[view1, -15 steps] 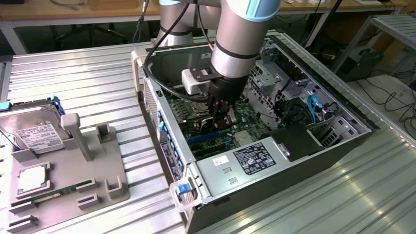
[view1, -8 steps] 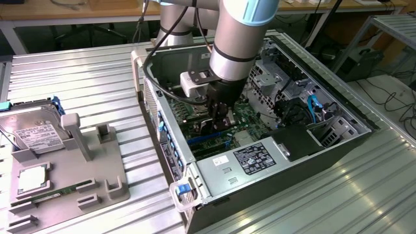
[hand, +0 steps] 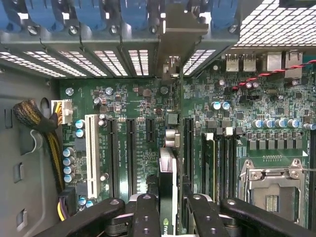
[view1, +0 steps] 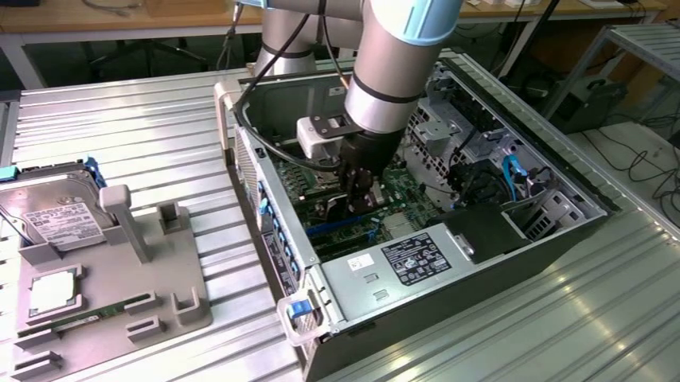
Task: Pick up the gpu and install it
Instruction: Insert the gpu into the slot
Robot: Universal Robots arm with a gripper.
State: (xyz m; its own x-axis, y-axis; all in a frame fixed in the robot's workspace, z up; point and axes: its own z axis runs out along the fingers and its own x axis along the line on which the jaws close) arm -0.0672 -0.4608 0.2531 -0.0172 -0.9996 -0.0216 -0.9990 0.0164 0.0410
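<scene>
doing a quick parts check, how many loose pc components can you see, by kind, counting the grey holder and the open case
hard drive: 1
processor chip: 1
memory stick: 1
gpu: 1
total: 4
</scene>
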